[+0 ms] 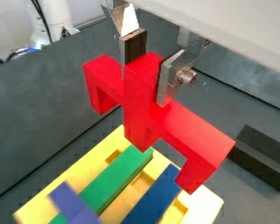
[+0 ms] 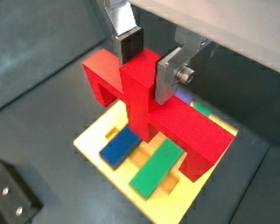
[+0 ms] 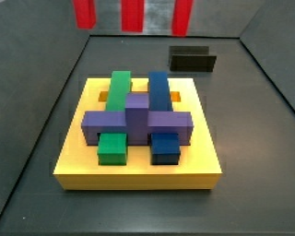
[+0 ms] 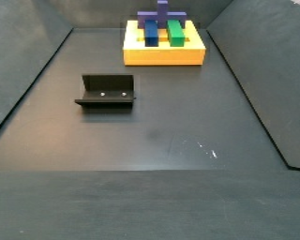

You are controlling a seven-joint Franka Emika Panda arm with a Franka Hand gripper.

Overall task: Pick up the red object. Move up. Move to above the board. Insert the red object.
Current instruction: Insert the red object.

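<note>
In both wrist views the tool sits closest to the camera, its silver fingers clamped on the central post of the red object. One dark pad presses the post from the far side and a silver plate holds it from the near side. The red object hangs in the air, clear of everything under it, with its bar running across the frame and its two short legs pointing down. Beneath it lies the board, a thick yellow slab, with a green block, a blue block and a purple block set in its slots. In a wrist view the same board appears below the red object, and the fixture stands on the dark floor in the lower left of the frame.

In a side view the board fills the middle of the frame. A purple cross-shaped block lies over the green block and the blue block. Behind the board, in the upper right, stands the fixture. At the top edge of that frame, three red parts of the red object show, well above the board.

In a side view taken from farther off, the fixture stands nearer, left of centre, and the board lies at the top of the frame on the floor. The tool cannot be seen there.
</note>
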